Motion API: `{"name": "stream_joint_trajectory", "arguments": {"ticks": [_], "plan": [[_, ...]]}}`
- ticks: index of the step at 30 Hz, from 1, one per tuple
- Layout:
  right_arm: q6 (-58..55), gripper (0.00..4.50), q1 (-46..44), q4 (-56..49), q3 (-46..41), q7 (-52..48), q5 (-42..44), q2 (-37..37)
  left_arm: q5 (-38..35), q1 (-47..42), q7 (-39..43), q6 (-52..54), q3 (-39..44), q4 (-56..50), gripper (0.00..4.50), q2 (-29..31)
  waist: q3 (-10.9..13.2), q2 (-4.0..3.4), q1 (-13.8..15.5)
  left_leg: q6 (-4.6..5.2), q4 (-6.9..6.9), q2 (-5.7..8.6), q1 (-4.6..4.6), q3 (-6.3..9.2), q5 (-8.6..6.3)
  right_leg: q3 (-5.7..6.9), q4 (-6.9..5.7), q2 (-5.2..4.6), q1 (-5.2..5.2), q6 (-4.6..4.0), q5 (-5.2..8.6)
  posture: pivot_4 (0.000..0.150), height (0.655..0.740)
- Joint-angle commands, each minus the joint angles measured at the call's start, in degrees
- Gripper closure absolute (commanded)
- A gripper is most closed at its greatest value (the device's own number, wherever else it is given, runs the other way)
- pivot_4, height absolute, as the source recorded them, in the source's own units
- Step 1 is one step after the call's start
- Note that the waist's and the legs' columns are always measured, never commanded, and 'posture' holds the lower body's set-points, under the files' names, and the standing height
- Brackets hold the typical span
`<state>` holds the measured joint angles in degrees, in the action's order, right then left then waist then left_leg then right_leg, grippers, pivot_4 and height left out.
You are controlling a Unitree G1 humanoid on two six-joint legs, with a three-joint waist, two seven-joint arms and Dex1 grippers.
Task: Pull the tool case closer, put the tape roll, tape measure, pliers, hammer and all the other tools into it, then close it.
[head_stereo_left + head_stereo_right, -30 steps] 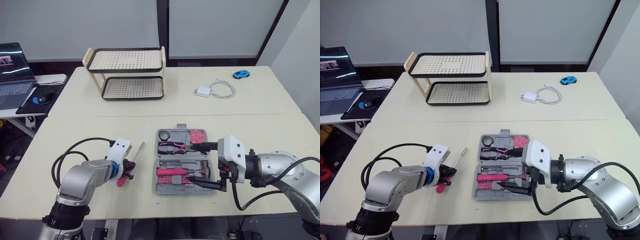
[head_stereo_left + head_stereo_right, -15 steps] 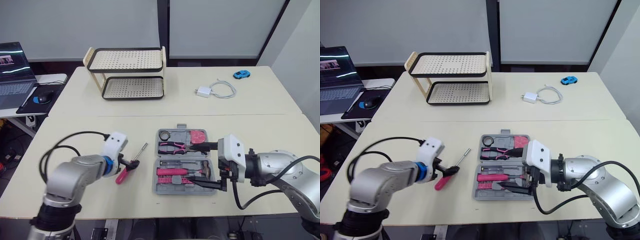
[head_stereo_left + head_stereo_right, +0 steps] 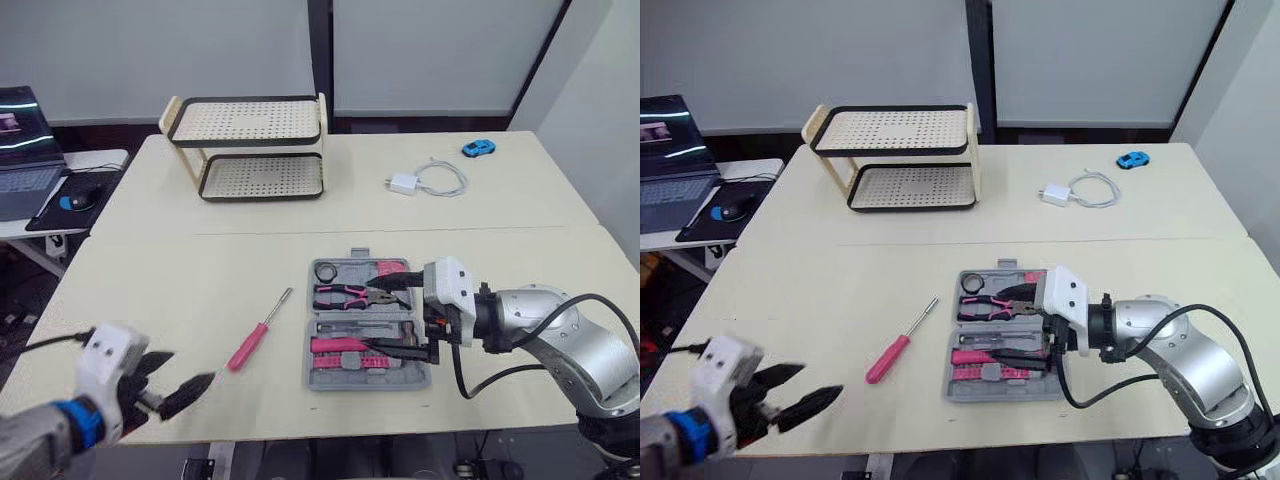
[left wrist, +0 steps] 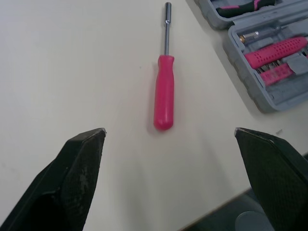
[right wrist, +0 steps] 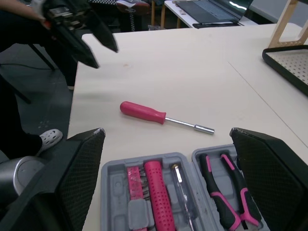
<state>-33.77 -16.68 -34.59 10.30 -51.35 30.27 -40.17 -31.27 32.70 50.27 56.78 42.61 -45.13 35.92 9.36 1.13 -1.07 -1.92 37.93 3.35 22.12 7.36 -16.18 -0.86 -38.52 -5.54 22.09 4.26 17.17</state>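
The grey tool case (image 3: 366, 368) lies open near the table's front edge. It holds pink-handled pliers (image 3: 345, 293), a tape roll (image 3: 327, 270), a pink tape measure (image 3: 393, 269) and a pink-handled tool (image 3: 340, 345). A pink screwdriver (image 3: 256, 334) lies on the table left of the case, touching neither gripper. My left gripper (image 3: 190, 367) stands open and empty at the near left edge, well short of the screwdriver (image 4: 164, 91). My right gripper (image 3: 370, 320) is open over the case's right side, one finger (image 3: 392, 284) above the pliers, holding nothing.
A two-tier perforated rack (image 3: 250, 150) stands at the back. A white charger with cable (image 3: 425, 180) and a blue toy car (image 3: 477, 148) lie at the back right. A laptop (image 3: 15, 120) and mouse (image 3: 72, 200) sit on a side desk to the left.
My left gripper opened, let go of the screwdriver and drew back to the near left edge. The screwdriver now lies free on the table. The right gripper edged left over the case.
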Motion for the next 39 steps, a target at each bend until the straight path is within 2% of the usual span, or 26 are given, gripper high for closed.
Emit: {"name": "stream_joint_trajectory", "arguments": {"ticks": [1,4,9,13,18,28,39], "plan": [[1.2,0.00,-1.1,-0.8,-0.8,-0.5,0.2,0.3,-0.7,6.1,5.0,-10.0,4.8,2.1,0.02,-3.0,0.0,0.00,0.6,0.01,0.00,0.02,0.00,0.00,0.00,0.00,0.02,-0.03,-0.01,-0.01,0.00,0.150,0.7400],[1.0,0.00,-1.0,-0.9,-0.5,-0.3,-0.3,0.0,0.1,9.6,6.7,-16.5,4.2,3.4,0.02,-4.7,0.0,-0.01,1.2,0.02,-0.01,-0.01,-0.01,0.07,-0.01,0.09,0.37,-0.03,-0.07,-0.01,0.00,0.150,0.7400],[0.7,0.00,-0.2,-1.8,-0.5,0.0,-0.2,-0.2,-0.9,6.0,2.4,-17.1,0.0,3.7,0.02,-3.7,0.0,0.00,1.5,0.03,-0.04,-0.01,-0.04,0.14,-0.02,0.15,0.57,-0.01,-0.10,-0.04,-0.07,0.150,0.7400],[0.6,0.00,-0.2,-2.1,-0.7,0.3,-0.3,-0.3,2.0,-1.5,-2.7,-16.3,-8.0,3.8,0.02,-0.7,0.0,-0.01,1.4,0.03,-0.05,-0.03,-0.11,0.15,-0.02,0.17,0.53,0.08,-0.36,-0.02,-0.12,0.150,0.7400],[0.3,0.00,0.1,-2.3,-1.0,0.7,-0.6,-0.8,9.3,-13.0,-12.8,-14.6,-23.2,7.3,0.02,-0.7,0.0,-0.05,1.0,0.03,-0.07,-0.04,-0.18,0.14,-0.02,0.07,0.53,0.18,-0.39,0.00,-0.23,0.150,0.7400],[-1.4,0.00,0.5,-4.1,-2.0,2.3,-0.3,-1.3,20.4,-24.1,-20.6,-16.7,-42.1,19.5,0.02,-1.6,0.0,-0.06,0.9,0.01,-0.12,-0.05,-0.22,0.15,-0.03,0.00,0.49,0.27,-0.33,0.00,-0.24,0.150,0.7400],[-4.2,0.00,1.2,-6.9,-2.5,5.7,0.6,-1.0,24.5,-28.7,-23.7,-18.5,-46.4,27.1,0.02,-5.0,0.0,-0.06,0.9,0.01,-0.11,-0.04,-0.20,0.18,-0.03,0.02,0.49,0.25,-0.32,0.01,-0.24,0.150,0.7400]]}}
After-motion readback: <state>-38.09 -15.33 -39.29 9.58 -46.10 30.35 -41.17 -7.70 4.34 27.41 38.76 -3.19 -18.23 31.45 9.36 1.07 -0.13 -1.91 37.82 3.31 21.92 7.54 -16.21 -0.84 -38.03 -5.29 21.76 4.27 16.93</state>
